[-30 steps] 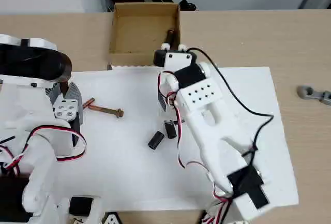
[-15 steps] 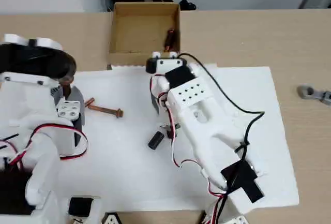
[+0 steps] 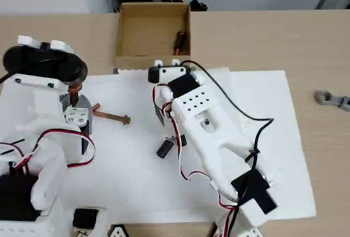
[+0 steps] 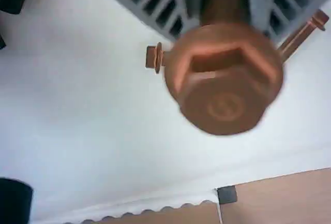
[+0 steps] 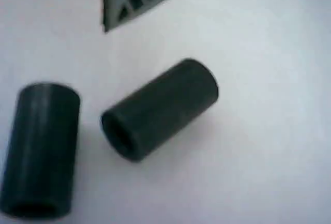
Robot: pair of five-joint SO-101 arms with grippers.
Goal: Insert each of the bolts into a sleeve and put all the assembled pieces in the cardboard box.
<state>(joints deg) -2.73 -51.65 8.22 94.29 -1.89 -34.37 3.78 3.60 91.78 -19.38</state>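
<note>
While the left gripper is clamped on a copper bolt, whose hex head faces the wrist camera, another bolt lies flat on the white sheet just beside it. The right gripper hangs over the middle of the sheet, and its grip cannot be made out. A black sleeve and a second sleeve lie beneath it, near each other but apart. Beyond, the cardboard box stands on the table at the sheet's far edge, one assembled piece against its wall.
</note>
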